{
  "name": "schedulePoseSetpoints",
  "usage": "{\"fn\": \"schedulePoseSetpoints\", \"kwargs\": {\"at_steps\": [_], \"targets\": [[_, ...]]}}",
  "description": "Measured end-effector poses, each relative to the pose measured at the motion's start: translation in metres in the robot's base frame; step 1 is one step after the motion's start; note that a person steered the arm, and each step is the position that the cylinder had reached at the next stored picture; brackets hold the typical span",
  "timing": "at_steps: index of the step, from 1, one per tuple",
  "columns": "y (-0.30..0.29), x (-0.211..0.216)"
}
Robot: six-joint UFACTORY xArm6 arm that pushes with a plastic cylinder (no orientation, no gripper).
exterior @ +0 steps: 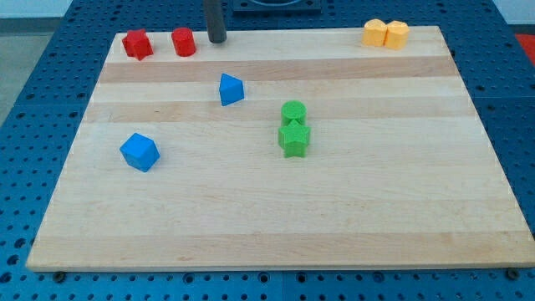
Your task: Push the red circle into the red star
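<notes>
The tool is a straight dark rod with no jaws, so it holds nothing; my tip [217, 39] rests on the pale wooden desk [276, 217] near the view's top edge. Just to the tip's left, close but seemingly not touching, stands the red circle, a short plastic cylinder [183, 42]. Further left, a small gap away, sits the red star block [136, 44]. Tip, circle and star lie in one row, so a leftward push looks well lined up. Lower down are a blue triangular block [231, 89], a blue cube [139, 151], and a green circle [293, 111] touching a green star [293, 138]. Two yellow blocks [385, 34] sit together at top right.
</notes>
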State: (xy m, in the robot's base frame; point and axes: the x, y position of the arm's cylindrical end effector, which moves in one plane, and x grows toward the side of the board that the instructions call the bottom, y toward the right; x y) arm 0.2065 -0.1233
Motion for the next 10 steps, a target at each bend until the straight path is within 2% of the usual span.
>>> {"fn": "schedulePoseSetpoints", "kwargs": {"at_steps": [2,6,10], "targets": [[-0.037,0.019],[-0.028,0.035],[-0.079,0.035]]}}
